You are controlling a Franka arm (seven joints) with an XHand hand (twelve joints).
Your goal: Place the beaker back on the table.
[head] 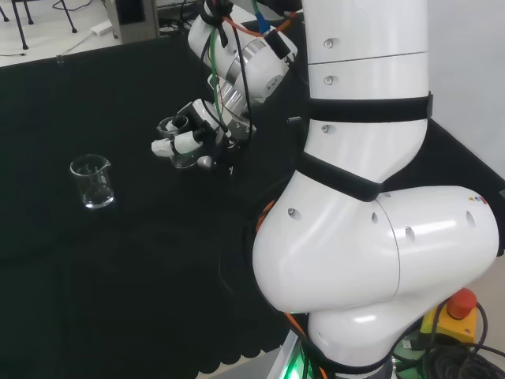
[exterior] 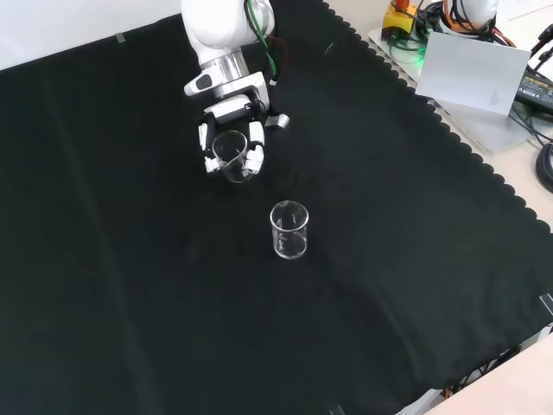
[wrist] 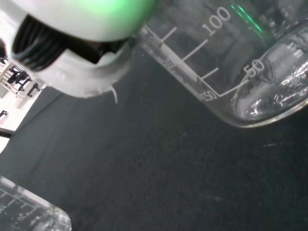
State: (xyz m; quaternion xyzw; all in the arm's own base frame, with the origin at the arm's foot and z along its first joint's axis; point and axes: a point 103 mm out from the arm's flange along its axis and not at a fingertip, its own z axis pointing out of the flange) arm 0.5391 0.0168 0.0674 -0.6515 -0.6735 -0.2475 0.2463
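Note:
The hand (exterior: 232,138) has its fingers curled round a clear glass beaker (exterior: 230,154), held above the black cloth in the front view. In the head view the hand (head: 193,136) sits left of the arm's white links, with the held beaker (head: 175,126) between its fingers. Close up, the wrist view shows the held beaker (wrist: 240,62) with printed scale marks, its base off the cloth, and a blurred white finger (wrist: 72,43) beside it. A second clear beaker (exterior: 289,229) stands upright on the cloth, nearer the camera in the front view, and is the beaker (head: 92,181) at the left in the head view.
The black cloth (exterior: 130,303) covers the bench, with a scalloped edge (exterior: 467,147) at the right of the front view. Cables, a grey box and a red stop button (head: 460,306) lie beyond that edge. The second beaker's base end shows in the wrist view.

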